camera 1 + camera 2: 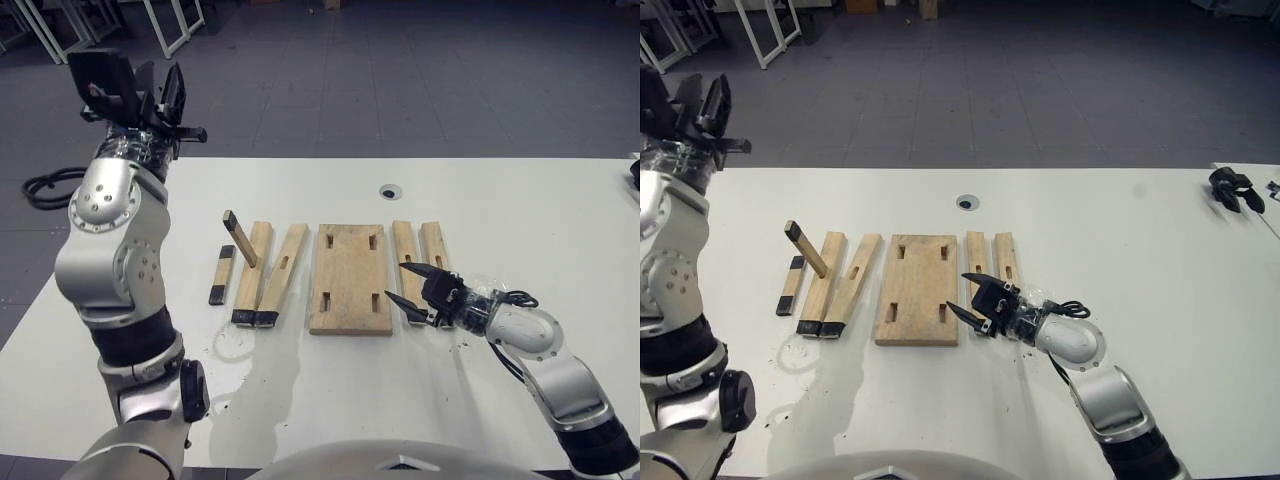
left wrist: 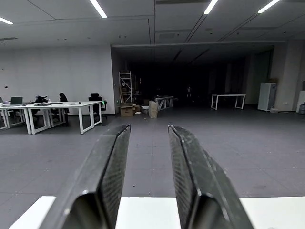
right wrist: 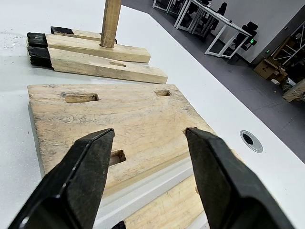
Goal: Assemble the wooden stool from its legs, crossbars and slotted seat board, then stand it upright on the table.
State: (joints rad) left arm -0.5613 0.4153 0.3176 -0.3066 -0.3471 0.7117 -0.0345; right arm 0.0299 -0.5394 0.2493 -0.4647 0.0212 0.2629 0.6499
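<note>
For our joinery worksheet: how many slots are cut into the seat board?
4. On the seat board: far-left slot, far-right slot, near-left slot, near-right slot. None seems hidden.

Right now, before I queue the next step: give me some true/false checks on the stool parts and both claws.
1. The seat board lies flat on the table, slots facing up. True.
2. The right claw is shut on a leg. False: it is open and empty, low by the board's right near corner.
3. One crossbar sticks up, tilted, from a left-side leg. True.
4. The left claw holds a crossbar. False: it is open and empty, raised above the table's far left corner.
5. Two legs lie flat right of the board. True.
</note>
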